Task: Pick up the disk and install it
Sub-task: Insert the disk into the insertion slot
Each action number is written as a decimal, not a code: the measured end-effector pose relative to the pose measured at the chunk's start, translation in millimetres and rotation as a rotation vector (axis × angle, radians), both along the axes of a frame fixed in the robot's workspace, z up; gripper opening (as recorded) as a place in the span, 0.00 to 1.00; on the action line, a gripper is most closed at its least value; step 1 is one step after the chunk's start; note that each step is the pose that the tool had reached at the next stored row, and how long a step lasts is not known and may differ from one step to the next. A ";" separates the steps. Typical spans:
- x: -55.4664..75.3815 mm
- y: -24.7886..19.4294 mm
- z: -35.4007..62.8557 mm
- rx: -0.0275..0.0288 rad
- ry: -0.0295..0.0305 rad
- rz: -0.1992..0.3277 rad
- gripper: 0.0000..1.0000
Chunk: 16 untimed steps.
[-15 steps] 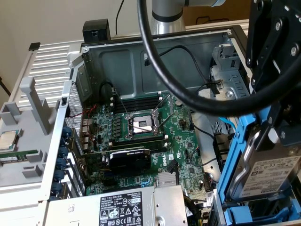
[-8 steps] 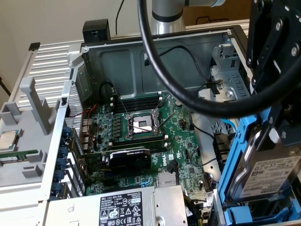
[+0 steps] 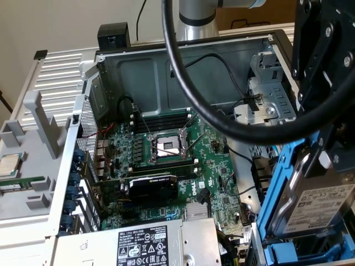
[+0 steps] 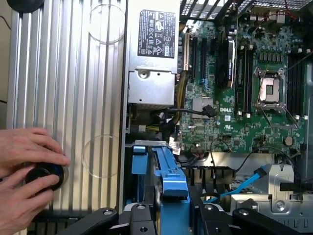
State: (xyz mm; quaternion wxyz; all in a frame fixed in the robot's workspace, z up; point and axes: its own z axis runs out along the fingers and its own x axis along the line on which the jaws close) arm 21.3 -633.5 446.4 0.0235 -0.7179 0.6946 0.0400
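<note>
The hand (image 4: 171, 211) grips the disk (image 3: 320, 206) on edge, long axis steeply tilted.

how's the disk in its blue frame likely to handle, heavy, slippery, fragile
Probably stiff and heavy for its size: the disk looks like a solid metal block. Its blue frame looks like smooth plastic, so it might slip or flex. Likely shock-sensitive; avoid knocks against the case.

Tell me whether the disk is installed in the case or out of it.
Out. The disk, in its blue carrier, sits tilted in the gripper, apart from the metal drive cage.
</note>
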 end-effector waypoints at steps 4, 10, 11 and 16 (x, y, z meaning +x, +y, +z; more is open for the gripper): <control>-2.3 0.0 0.0 -0.0001 -0.0021 0.000 0.36; -2.7 0.0 0.0 0.0000 -0.0076 0.000 0.36; -2.8 0.0 0.0 0.0001 -0.0080 0.000 0.36; -2.8 0.0 0.0 0.0000 -0.0103 0.000 0.36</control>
